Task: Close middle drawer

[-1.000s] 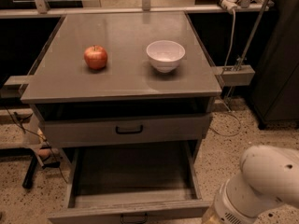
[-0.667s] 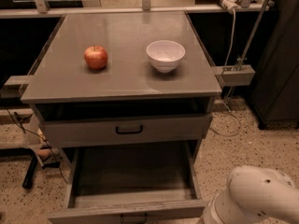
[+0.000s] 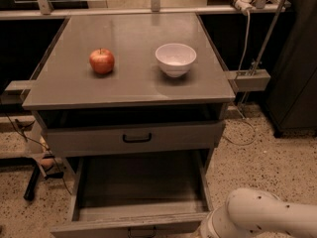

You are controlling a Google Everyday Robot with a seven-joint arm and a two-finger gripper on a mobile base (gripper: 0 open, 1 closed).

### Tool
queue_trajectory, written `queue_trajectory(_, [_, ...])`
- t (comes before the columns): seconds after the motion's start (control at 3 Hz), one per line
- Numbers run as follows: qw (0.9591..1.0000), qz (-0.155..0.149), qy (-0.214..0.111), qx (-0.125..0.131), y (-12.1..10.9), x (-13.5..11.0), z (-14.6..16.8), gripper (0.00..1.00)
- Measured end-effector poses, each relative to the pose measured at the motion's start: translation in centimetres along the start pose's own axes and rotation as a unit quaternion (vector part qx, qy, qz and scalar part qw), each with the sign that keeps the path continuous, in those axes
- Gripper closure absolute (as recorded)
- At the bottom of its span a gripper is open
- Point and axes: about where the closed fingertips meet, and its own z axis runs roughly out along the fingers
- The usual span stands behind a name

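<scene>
Single view, looking down on the grey cabinet [image 3: 133, 90] from its front.

Middle drawer [image 3: 141, 182]: at 6 o'clock in frame, drawn well out toward the camera. The inside of the box is in plain sight, both side walls showing. Its flat front panel [image 3: 99, 228] lies along the bottom edge, and only the top of its thin handle [image 3: 142, 230] shows, at panel centre.

Top drawer [image 3: 89, 141]: directly above the middle one, near frame centre. It sits only a little forward of the carcass, with a dark gap between it and the cabinet top. Black handle [image 3: 137, 138] at its centre.

Cabinet top: apple [image 3: 102, 61] at 11 o'clock, upright with stem up. White bowl [image 3: 176, 59] at 1 o'clock, also upright. The two are side by side and well apart.

Arm [image 3: 262, 216]: a white rounded link at 5 o'clock, low in frame, just beside the right front corner of the middle drawer. Contact with the drawer cannot be told.

Gripper: not in frame. Only the white link shows, so how far the gripper is open and whether it has hold of anything cannot be told.

Surroundings: speckled floor [image 3: 270, 157] at 4 o'clock and a white cable [image 3: 245, 36] hanging at 2 o'clock.
</scene>
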Motion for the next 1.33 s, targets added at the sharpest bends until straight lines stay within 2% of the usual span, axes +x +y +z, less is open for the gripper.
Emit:
queue_trajectory(0.67, [0.9999,0.005,-0.008,-0.007,0.0,0.1,0.6,1.00])
queue_trajectory(1.0, [0.9988,0.029,-0.035,-0.019,-0.7,0.7,3.6,1.00])
queue_trajectory(1.33, [0.9968,0.044,-0.064,-0.018,-2.3,-0.1,6.4,1.00])
